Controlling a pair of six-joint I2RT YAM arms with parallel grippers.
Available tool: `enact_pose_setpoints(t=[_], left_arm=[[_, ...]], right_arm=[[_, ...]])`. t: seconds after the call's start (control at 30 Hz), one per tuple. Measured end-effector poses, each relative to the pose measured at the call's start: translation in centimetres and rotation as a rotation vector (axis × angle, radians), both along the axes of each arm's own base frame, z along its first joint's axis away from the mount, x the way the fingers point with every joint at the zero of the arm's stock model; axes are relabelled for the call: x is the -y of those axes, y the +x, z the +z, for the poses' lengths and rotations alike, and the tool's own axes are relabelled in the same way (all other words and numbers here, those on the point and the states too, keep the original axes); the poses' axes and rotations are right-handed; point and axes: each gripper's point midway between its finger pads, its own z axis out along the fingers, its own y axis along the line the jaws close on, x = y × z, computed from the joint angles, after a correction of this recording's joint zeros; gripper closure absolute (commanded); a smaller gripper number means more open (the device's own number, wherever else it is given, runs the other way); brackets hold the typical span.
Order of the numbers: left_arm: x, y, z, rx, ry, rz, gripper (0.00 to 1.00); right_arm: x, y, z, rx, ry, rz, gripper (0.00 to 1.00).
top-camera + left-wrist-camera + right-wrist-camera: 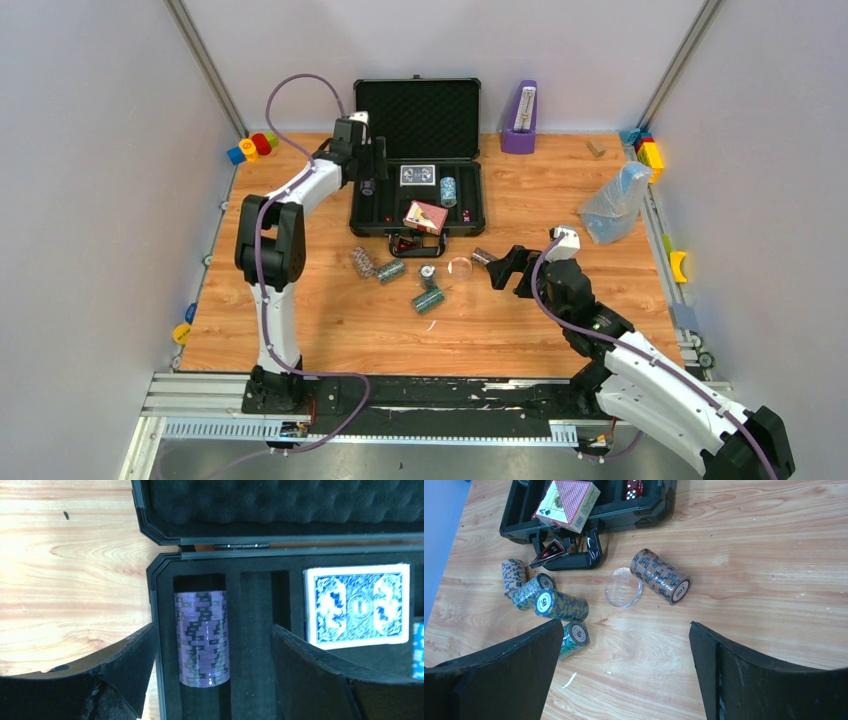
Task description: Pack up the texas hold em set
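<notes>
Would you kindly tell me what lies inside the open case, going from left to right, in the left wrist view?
purple chip stack → empty chip slot → blue card deck → light-blue chip stack, cut off by the right edge.

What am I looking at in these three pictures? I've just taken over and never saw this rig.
Two robot arms bolted at the near edge of a wooden table. The wide picture comes from a fixed camera above and behind them; the other two from a camera on each wrist, the dark shapes being its fingers. The left gripper hangs open over a purple chip stack in the open case, near a blue card deck. The right gripper is open above loose chip rolls on the table. Neither holds anything.
</notes>
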Motion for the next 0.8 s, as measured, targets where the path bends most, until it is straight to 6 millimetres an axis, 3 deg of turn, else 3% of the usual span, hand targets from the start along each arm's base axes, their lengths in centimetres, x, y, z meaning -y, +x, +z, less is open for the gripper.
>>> enact_pose_setpoints(t=[0.07,0.1,0.13,0.2,0.27,0.4,0.8], left_arm=[[-0.1,-0.5,-0.2,-0.009,-0.002,0.000,0.31],[-0.2,-1.0,-0.4,-0.017,0.000,-0.002,0.46],[-0.3,-1.6,-0.5,-0.026,-0.001,-0.002,0.54],[-0.5,-2.9,-0.6,-0.040,-0.003,-0.004,0.85],[-0.8,-3.9,-0.2,-0.032,-0.002,-0.004,0.96],[-1.0,-5.5,0.9,-0.020,-0.033,-0.006,1.00],[-0.9,-6.1,-1.9,-0.082,-0.028,-0.017,1.00]], right_arm=[[0.0,0.0,0.0,0.002,0.000,0.001,0.01],[0.0,0.0,0.1,0.004,-0.001,0.001,0.01],[0.0,0.0,0.1,0.006,-0.001,0.002,0.01],[0.0,0.0,0.2,0.010,-0.001,0.002,0.01],[0.1,0.0,0.2,0.011,-0.002,0.002,0.01],[0.1,0.0,0.2,0.010,-0.002,0.002,0.01],[0.2,0.0,-0.1,0.006,-0.010,-0.006,0.01]])
